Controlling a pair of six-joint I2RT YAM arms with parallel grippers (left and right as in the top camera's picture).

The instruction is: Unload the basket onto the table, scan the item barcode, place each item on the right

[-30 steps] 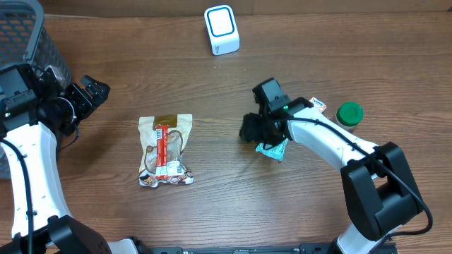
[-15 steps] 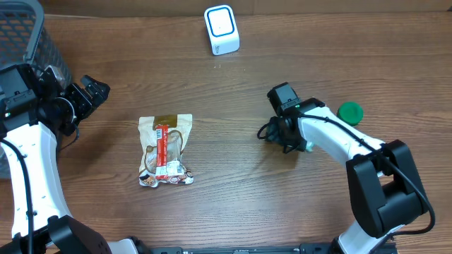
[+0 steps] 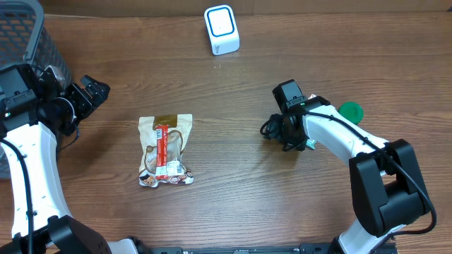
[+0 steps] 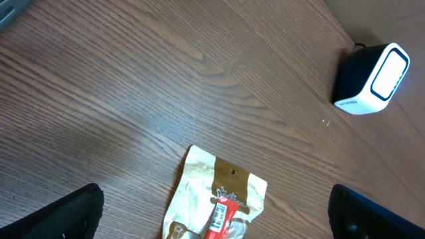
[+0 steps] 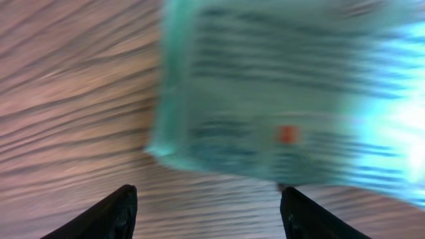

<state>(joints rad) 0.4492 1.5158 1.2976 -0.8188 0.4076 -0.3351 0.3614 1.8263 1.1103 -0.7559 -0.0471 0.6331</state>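
Observation:
A teal packet (image 5: 285,93) fills the blurred right wrist view and lies on the wood just beyond my right gripper (image 5: 209,199). That gripper is open, with nothing between its dark fingertips (image 5: 116,212). From overhead the right gripper (image 3: 282,135) covers most of the packet, and only a teal corner (image 3: 309,144) shows. A tan snack packet (image 3: 166,149) with a red bar lies flat at centre left, its barcode label facing up (image 4: 219,209). The white scanner (image 3: 222,29) stands at the far edge. My left gripper (image 3: 92,92) is open at the far left, well away from the snack packet.
A green lid (image 3: 349,111) lies just right of the right arm. A grey mesh basket (image 3: 28,35) stands at the far left corner. The scanner (image 4: 372,78) shows at the upper right of the left wrist view.
The right arm has moved to the right across the table, the teal packet going with it, and its jaws stand a little wider. The left arm has not moved.

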